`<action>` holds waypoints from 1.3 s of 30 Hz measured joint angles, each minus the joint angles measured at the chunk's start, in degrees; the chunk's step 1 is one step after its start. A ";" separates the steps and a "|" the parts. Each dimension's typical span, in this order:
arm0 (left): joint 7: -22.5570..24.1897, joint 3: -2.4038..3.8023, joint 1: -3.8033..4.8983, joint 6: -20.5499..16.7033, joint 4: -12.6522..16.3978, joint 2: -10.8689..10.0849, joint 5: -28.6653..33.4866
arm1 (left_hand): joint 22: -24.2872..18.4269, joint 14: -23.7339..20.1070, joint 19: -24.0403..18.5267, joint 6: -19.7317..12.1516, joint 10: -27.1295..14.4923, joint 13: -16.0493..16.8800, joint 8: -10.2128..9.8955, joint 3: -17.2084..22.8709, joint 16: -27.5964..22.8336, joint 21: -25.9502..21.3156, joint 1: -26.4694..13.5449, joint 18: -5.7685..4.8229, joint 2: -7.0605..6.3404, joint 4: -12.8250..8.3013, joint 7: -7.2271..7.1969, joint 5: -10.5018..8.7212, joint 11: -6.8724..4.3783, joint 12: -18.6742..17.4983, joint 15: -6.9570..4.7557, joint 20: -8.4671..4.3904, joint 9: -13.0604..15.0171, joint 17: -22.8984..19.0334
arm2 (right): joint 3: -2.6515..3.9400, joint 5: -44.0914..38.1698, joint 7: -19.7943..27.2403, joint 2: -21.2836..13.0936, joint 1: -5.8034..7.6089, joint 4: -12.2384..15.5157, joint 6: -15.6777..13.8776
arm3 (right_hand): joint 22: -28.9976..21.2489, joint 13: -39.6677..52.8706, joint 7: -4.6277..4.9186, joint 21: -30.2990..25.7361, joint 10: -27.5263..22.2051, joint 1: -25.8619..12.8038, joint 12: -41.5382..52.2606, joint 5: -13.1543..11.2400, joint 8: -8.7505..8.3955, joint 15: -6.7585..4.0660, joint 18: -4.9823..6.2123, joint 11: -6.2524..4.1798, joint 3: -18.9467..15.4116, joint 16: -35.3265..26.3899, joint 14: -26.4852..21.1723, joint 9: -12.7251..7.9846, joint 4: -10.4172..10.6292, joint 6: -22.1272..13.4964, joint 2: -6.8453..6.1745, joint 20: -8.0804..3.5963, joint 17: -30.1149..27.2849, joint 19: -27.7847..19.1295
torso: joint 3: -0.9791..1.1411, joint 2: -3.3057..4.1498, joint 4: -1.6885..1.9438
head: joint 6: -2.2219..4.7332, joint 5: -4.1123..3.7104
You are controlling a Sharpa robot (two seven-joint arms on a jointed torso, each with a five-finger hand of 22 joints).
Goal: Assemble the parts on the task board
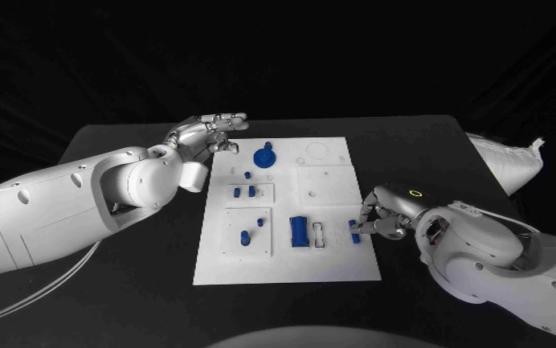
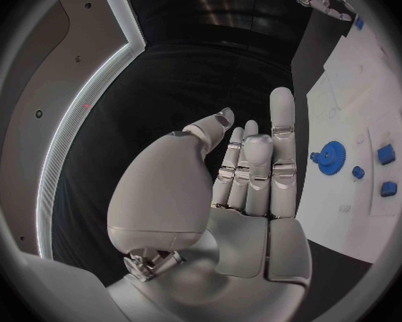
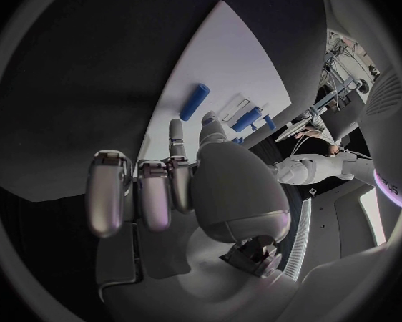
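The white task board (image 1: 330, 259) lies mid-table. On it are a blue gear (image 1: 265, 156) at the far end, several small blue pieces (image 1: 244, 193) on the left, a long blue block (image 1: 299, 231) and a slim blue peg (image 1: 354, 231) near the right edge. My right hand (image 1: 382, 215) hovers at that edge, just beside the peg. In the right wrist view the peg (image 3: 194, 101) lies a little beyond the thumb and forefinger, which stand apart with nothing between them. My left hand (image 1: 211, 134) is off the board's far left corner, fingers straight and empty, with the gear (image 2: 328, 154) beside it.
A white bag (image 1: 505, 160) lies at the table's right edge. Bare black table runs along the board's left side and in front of it. Raised white squares (image 1: 322, 185) lie on the board's right and left.
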 measured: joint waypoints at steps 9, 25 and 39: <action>-0.02 0.00 0.00 0.03 -0.09 0.00 0.00 | 0.00 0.00 0.00 0.00 0.00 0.00 0.00 0.00 0.00 0.00 0.00 0.00 0.00 0.00 0.00 0.00 0.00 0.00 0.00 0.00 0.00 0.00 | -0.07 -1.00 0.00 1.49 -0.37 -1.01 1.52 | -0.06 0.00 -0.18 -0.23 -0.09 0.08 -0.02 0.00 0.00 0.00 0.00 0.09 0.04 0.00 0.00 0.00 0.04 0.24 0.08 0.00 -0.01 0.00 | 0.00 0.00 0.03 | -0.26 0.11; -0.07 0.00 0.00 0.08 -0.10 -0.03 0.00 | 0.00 0.00 0.00 -0.20 -0.21 0.00 0.00 0.00 0.00 0.00 -0.23 0.00 0.23 0.00 -0.20 0.00 0.21 0.50 0.00 0.00 0.00 -0.06 | 0.36 -3.73 -0.02 4.32 -0.71 -3.39 4.48 | -0.34 0.11 -0.25 -0.57 -0.32 5.93 -0.49 -7.59 -2.49 0.13 0.01 0.33 8.48 -0.22 0.11 -0.37 -4.36 1.31 -2.45 0.00 -0.01 0.00 | -0.01 -0.04 0.09 | -0.48 0.30; -0.12 0.00 0.00 0.10 -0.07 -0.10 0.00 | 0.00 0.00 0.00 -0.20 -0.21 0.00 0.00 0.00 0.00 0.00 -0.23 0.00 0.23 0.00 -0.20 0.00 0.21 0.50 0.00 0.00 0.00 -0.06 | 0.50 -6.83 0.23 5.32 -1.08 -3.24 5.11 | -0.23 0.11 -0.48 -0.57 -0.40 6.81 -0.49 -2.94 -4.38 0.14 0.01 0.41 13.52 -0.21 0.12 -1.88 -5.78 1.91 -3.32 -0.01 -0.02 0.00 | -0.01 -0.06 0.02 | -0.63 0.42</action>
